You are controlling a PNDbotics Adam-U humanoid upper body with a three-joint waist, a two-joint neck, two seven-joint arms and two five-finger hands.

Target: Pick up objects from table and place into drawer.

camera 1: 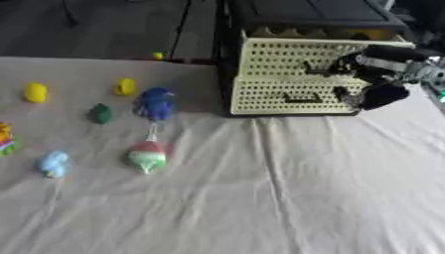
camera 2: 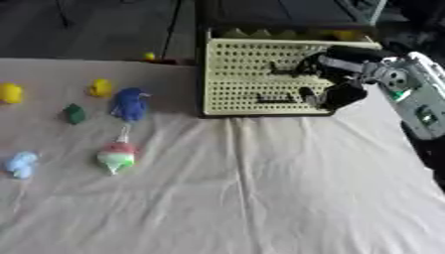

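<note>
A cream perforated drawer unit (camera 1: 287,94) stands at the table's back right, and its upper drawer (camera 1: 295,57) sticks out a little. My right hand (camera 2: 334,67) comes in from the right, its fingers curled onto the upper drawer's dark handle (camera 1: 311,70) and its thumb (camera 2: 337,95) hanging lower beside the front. On the left of the cloth lie two yellow toys (camera 1: 36,92) (camera 1: 125,87), a green one (camera 1: 102,113), a blue plush (camera 1: 156,103), a red, white and green toy (camera 1: 147,155) and a light blue one (camera 1: 53,163). My left hand shows in neither view.
A multicoloured thing (camera 1: 4,140) sits at the left edge. A small yellow ball (camera 1: 157,56) lies beyond the table's far edge. White wrinkled cloth (camera 1: 287,188) covers the table. The lower drawer (camera 1: 291,97) is closed, with its own dark handle.
</note>
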